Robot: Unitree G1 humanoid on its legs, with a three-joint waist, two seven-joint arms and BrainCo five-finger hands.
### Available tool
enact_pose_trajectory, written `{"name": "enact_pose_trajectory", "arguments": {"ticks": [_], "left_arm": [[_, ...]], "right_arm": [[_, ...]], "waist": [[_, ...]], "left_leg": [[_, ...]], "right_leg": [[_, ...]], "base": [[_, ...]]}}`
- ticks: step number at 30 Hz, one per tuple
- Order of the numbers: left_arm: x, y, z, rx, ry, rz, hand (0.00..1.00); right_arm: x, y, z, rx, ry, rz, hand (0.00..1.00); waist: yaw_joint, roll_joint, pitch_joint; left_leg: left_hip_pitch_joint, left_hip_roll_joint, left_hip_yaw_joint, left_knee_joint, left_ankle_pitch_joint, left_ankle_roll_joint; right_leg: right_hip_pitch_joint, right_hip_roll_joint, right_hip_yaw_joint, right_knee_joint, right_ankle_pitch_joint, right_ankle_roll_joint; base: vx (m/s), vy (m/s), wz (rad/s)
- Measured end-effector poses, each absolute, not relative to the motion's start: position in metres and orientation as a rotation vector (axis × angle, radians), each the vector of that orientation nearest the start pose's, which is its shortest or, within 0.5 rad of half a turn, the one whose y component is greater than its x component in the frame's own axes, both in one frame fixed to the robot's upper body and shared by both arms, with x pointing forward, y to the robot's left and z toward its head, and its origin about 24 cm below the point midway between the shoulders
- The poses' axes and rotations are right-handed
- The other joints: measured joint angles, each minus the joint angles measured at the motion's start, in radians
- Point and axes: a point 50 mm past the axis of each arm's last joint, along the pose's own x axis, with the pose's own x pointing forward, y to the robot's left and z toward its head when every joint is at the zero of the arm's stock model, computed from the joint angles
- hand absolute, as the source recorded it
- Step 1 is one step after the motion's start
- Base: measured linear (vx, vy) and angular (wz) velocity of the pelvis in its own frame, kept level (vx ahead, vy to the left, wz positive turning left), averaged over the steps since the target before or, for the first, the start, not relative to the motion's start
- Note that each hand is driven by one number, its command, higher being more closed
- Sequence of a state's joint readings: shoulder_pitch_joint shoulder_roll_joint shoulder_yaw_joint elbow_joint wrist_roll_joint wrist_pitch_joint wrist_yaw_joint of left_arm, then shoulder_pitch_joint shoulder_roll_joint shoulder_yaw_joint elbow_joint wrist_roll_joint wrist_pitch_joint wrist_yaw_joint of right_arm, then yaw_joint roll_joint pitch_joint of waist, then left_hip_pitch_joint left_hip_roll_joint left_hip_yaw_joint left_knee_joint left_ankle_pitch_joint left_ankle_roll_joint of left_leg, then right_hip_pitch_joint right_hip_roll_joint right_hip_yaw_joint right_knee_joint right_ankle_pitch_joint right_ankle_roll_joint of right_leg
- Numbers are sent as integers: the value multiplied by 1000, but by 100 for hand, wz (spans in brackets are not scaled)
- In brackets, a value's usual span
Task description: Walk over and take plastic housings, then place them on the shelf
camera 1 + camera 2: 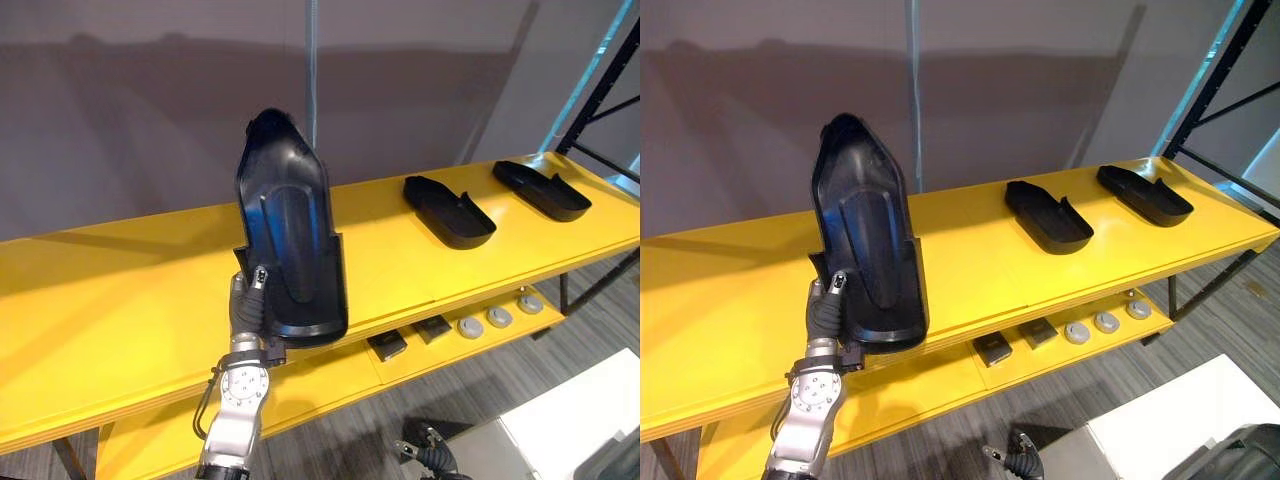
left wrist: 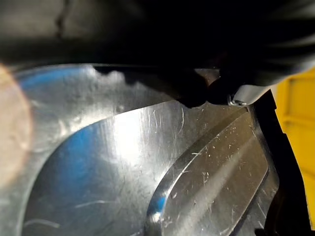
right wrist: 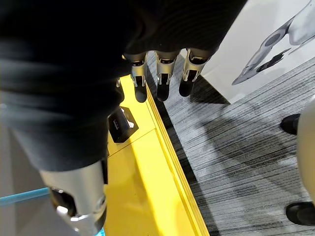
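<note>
Left hand (image 1: 250, 303) clamps a black plastic housing (image 1: 290, 240) by its lower end, standing it upright over the yellow shelf (image 1: 120, 300).

Thumb and fingers curl round the housing's left side wall. Further along the shelf's top board, a second housing (image 1: 449, 211) and a third housing (image 1: 541, 189) lie flat, near each other but apart. Right hand (image 3: 162, 78) hangs with fingers relaxed and holding nothing, by the edge of the lower board (image 3: 142, 187), which carries small black boxes (image 1: 387, 346) and grey discs (image 1: 499, 317).
</note>
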State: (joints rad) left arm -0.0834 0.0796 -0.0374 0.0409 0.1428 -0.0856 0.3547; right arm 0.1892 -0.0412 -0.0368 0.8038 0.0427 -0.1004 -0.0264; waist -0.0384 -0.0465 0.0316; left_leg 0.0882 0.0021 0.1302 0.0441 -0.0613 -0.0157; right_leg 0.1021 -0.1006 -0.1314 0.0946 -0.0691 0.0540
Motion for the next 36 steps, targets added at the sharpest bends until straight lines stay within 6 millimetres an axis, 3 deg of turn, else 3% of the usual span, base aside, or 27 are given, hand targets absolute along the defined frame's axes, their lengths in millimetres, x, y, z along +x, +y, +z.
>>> {"name": "enact_pose_trajectory", "arguments": {"ticks": [8, 17, 23, 36], "left_arm": [[302, 201, 88, 284, -194, 410, 100], [337, 213, 118, 316, -216, 455, 100], [347, 223, 114, 326, -152, 499, 100], [374, 222, 131, 289, -105, 501, 100]], "right_arm": [[111, -187, -141, -7, 882, -135, 0], [105, -193, -142, -32, 896, -119, 0], [107, -195, -141, -37, 890, -121, 0], [128, -194, -127, -56, 791, -106, 0]], "waist": [[-38, 4, 7], [-91, 12, 33], [-112, 17, 45], [-120, 28, 134]], "left_leg": [[-14, -4, -26, -131, 126, -4], [-54, 19, -12, -136, 140, -16], [-84, 20, 11, -134, 140, -23], [-131, 39, 34, -131, 141, -24]], "right_leg": [[-56, 7, -17, -21, 16, -6], [-69, 44, 15, -93, 33, -18], [-105, 48, 40, -99, 80, -28], [-172, 64, 51, -83, 74, -41]], "base": [[-166, -50, 7], [-127, -13, -6], [62, -8, -11], [21, -20, -5]]}}
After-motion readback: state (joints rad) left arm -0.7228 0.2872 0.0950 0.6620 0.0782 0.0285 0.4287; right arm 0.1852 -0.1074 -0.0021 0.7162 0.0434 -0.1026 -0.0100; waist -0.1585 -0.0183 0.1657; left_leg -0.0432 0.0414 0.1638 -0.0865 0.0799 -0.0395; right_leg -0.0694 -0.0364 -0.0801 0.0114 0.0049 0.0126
